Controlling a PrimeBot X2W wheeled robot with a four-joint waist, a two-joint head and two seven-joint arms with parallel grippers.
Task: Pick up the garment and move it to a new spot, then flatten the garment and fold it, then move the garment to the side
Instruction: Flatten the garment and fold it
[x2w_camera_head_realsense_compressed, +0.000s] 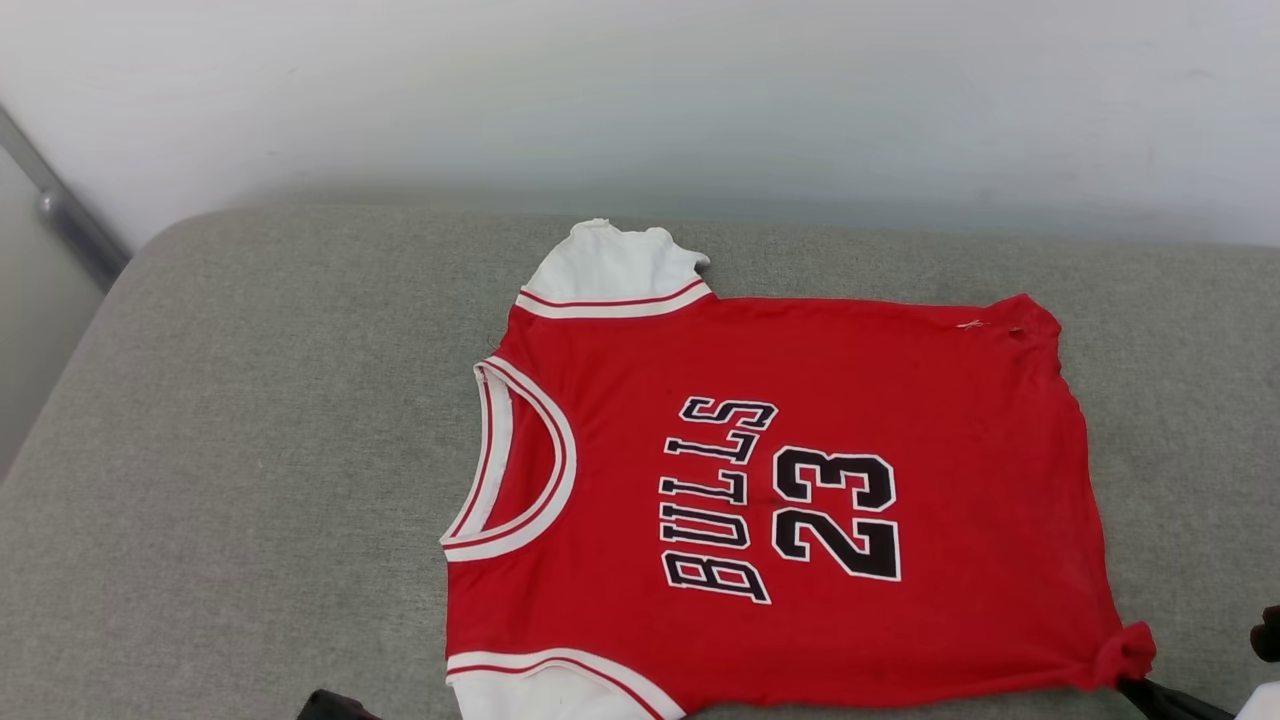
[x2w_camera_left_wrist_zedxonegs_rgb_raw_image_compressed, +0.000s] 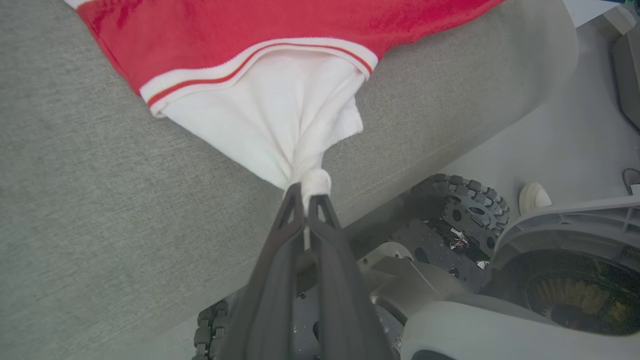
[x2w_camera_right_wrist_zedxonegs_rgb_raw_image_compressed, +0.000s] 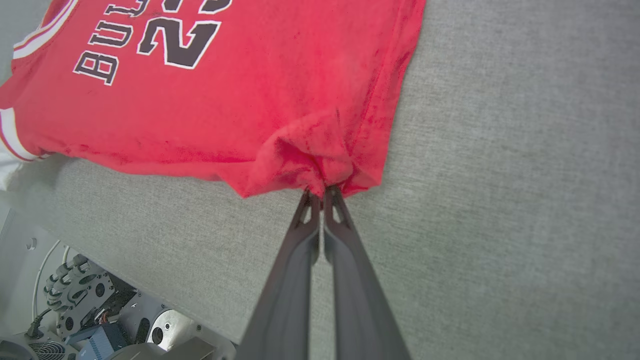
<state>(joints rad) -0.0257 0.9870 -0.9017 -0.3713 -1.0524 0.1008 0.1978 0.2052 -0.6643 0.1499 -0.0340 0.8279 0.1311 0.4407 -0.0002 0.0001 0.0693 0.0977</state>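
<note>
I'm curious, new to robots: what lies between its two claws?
The red jersey: the left gripper pinches its white sleeve, the right gripper its hem corner, and the shirt's near side runs between them on the grey cushion, seen in the head view.

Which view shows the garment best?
Head view: the garment lies nearly whole on the grey cushion, lettering readable. Left wrist view shows its white sleeve pinched by the left gripper; right wrist view shows a red hem corner pinched by the right gripper.

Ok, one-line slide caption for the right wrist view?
The right hand shut on the hem corner of the red jersey-style T-shirt on the grey fabric cushion.
</note>
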